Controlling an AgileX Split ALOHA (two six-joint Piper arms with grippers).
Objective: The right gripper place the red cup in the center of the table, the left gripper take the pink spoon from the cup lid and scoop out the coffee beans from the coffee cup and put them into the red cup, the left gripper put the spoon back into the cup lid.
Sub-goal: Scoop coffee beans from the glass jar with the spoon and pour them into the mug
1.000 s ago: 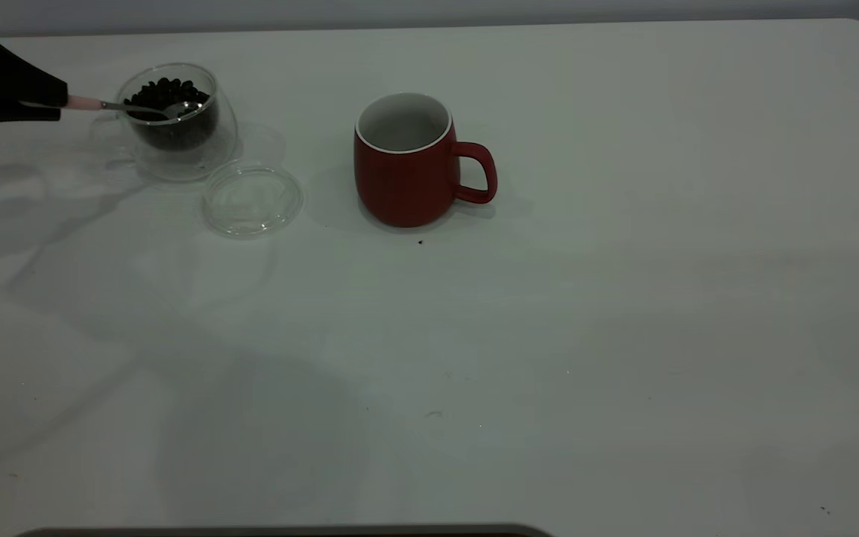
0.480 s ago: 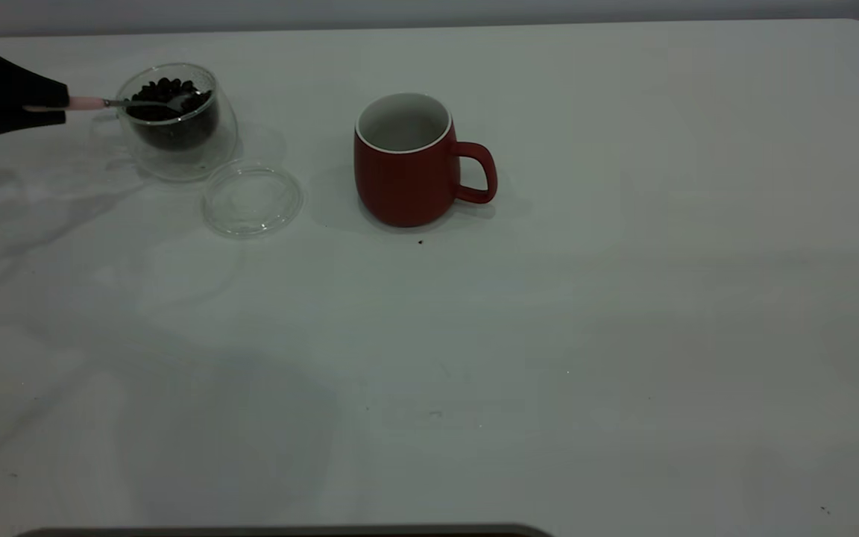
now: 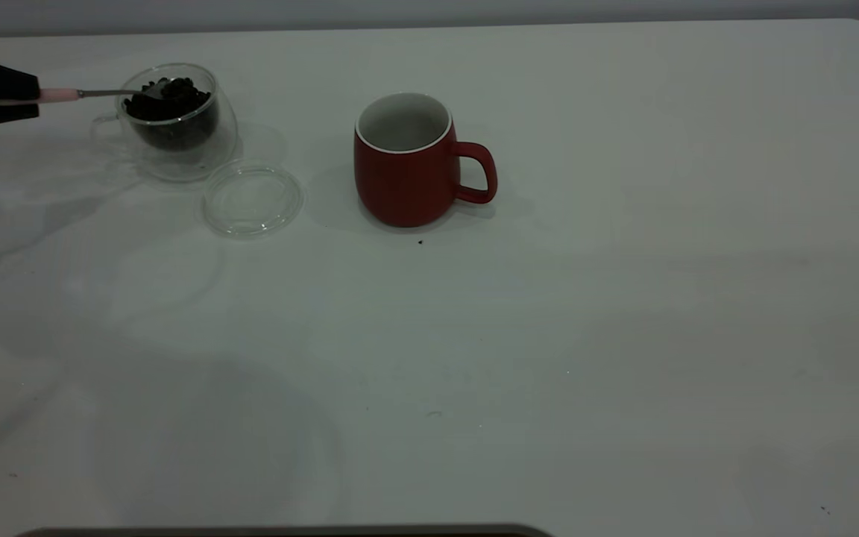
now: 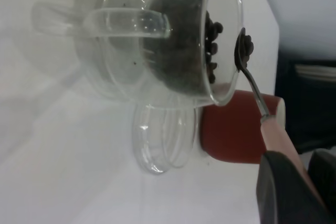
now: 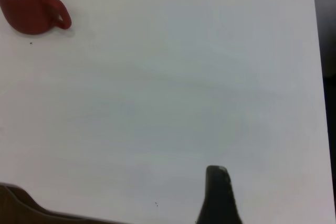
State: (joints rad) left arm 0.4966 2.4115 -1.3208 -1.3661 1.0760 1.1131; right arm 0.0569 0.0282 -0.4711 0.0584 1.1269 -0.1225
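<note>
My left gripper [image 3: 23,95] at the table's far left is shut on the pink spoon [image 3: 60,94] by its handle. The spoon's metal bowl holds a few coffee beans [image 3: 168,104] and sits level just above the rim of the clear coffee cup [image 3: 176,138]. In the left wrist view the spoon [image 4: 251,74] hangs over the coffee cup [image 4: 131,40], and my gripper [image 4: 302,184] clamps the handle. The empty cup lid [image 3: 252,200] lies beside the coffee cup. The red cup [image 3: 407,171] stands upright mid-table, handle to the right. My right gripper [image 5: 218,192] is off to the side over bare table.
The white table [image 3: 549,335] stretches wide to the right and front of the red cup. A tiny dark speck [image 3: 420,242] lies just in front of the red cup. The red cup also shows far off in the right wrist view [image 5: 26,3].
The spoon's bowl has risen out of the bean heap with beans on it and drawn back toward the cup's left rim. My left gripper has moved left.
</note>
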